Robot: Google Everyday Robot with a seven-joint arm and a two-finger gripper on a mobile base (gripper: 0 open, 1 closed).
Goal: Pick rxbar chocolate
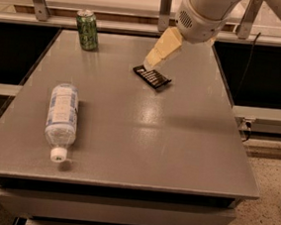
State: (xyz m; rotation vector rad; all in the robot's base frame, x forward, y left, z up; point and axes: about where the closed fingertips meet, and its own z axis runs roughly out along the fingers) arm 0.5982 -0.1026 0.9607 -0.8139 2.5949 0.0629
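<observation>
You won't read any writing here: the chocolate bar (pixel 153 77) shows only thin white lines on a flat black wrapper, the green can (pixel 87 29) and the bottle (pixel 62 117) labels are illegible. The bar lies flat at about 1 o'clock from the middle of the counter (pixel 152 145). Your claw (pixel 153 61) hangs just above the bar's 11 o'clock end; it is apart. The can stands at 11 o'clock, and the bottle lies at 8 o'clock with its cap toward 6.
</observation>
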